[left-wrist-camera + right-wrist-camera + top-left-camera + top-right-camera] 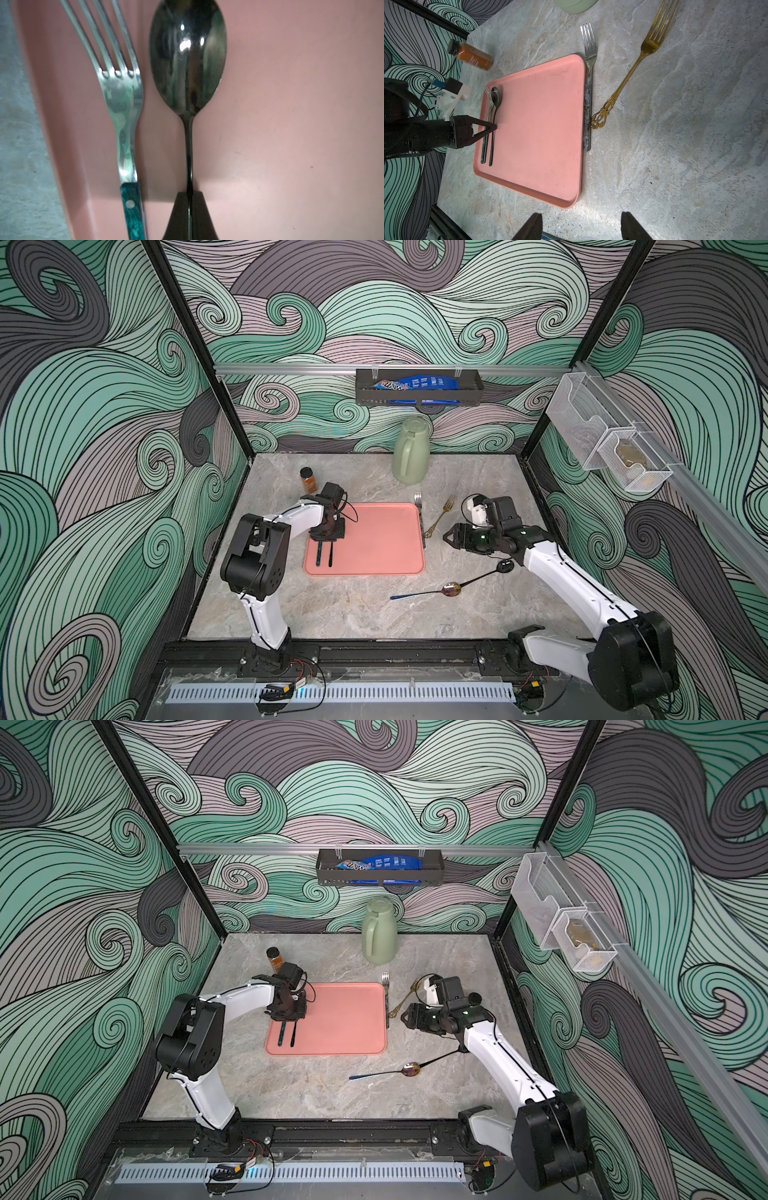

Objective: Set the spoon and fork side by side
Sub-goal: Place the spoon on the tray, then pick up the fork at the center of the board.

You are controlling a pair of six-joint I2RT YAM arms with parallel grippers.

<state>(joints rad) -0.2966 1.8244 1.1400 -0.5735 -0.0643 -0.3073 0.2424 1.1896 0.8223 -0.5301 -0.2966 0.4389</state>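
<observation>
Both top views are evenly and softly lit; shade is cast along the worktop [332,614] at its 9 o'clock edge. In the left wrist view, glare spots are carried by the spoon [188,62], and the fork [122,104] is slightly blurred.

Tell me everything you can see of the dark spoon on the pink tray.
The dark spoon looks like glossy, mirror-black metal: an oval bowl narrowing into a thin straight handle. It rests on the pink tray near its left edge, bowl pointing away from the robot, parallel to the green-handled fork with a narrow gap between their heads. The left end effector is shut on it around mid-handle. Whether the bowl faces up is unclear.
</observation>
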